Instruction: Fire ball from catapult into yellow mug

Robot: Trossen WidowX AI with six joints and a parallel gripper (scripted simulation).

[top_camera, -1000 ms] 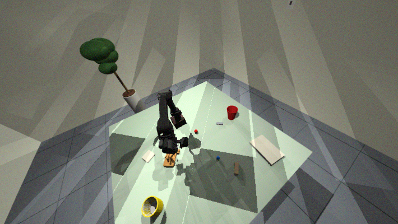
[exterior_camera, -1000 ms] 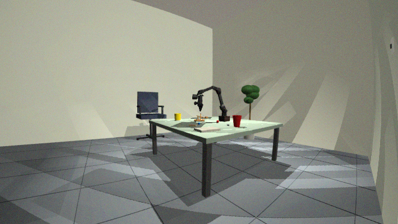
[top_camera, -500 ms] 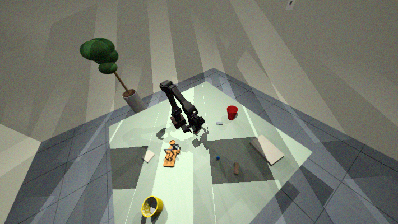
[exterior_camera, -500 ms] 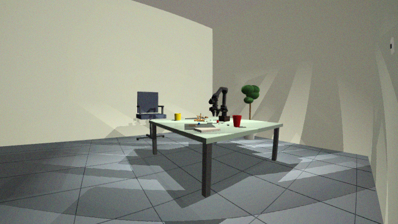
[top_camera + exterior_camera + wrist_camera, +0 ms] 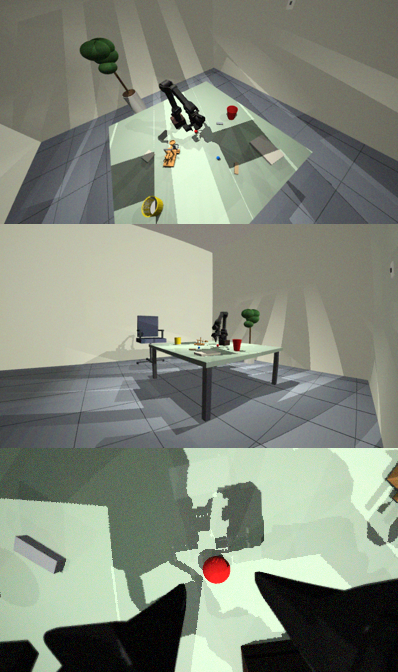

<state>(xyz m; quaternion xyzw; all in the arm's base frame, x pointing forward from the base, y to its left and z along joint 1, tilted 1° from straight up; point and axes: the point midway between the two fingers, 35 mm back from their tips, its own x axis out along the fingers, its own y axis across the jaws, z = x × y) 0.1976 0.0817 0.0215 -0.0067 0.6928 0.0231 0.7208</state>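
Green foliage tops a plant (image 5: pixel 96 50) (image 5: pixel 250 315) in a pale pot, at the left in the top view, beyond the worktop (image 5: pixel 193 182) (image 5: pixel 218 359) (image 5: pixel 310 538). Next comes a small pale block (image 5: pixel 147 157), partly in shadow. The yellow mug (image 5: pixel 159 206) (image 5: pixel 177 341) stands upright near the worktop's edge, well apart from the arm. Right of it and nearer the arm sits the orange catapult (image 5: pixel 169 162) (image 5: pixel 199 344) (image 5: pixel 394 482), its round cup at the end towards the arm.

The black arm (image 5: pixel 182 99) (image 5: pixel 225 322) bends over, its gripper (image 5: pixel 193 129) (image 5: pixel 215 340) (image 5: pixel 219 582) pointing down. The fingers stand apart with nothing clamped between them. The red ball (image 5: pixel 195 131) (image 5: pixel 217 345) (image 5: pixel 216 569) is on the worktop, outside the catapult. In the wrist view it shows just past the fingertips, across the gap between them; whether a finger touches it, I cannot tell.

Farther right in the top view lies the blue ball (image 5: pixel 218 158) (image 5: pixel 199 347). A small grey bar (image 5: pixel 220 123) (image 5: pixel 37 554) lies flat near the red cup (image 5: pixel 232 112) (image 5: pixel 237 345), which stands upright. A thin wooden strip (image 5: pixel 236 168) (image 5: pixel 192 349) lies to the right of the blue ball. Rightmost on the worktop, the wide flat slab (image 5: pixel 264 148) (image 5: pixel 207 353) lies half in shade.
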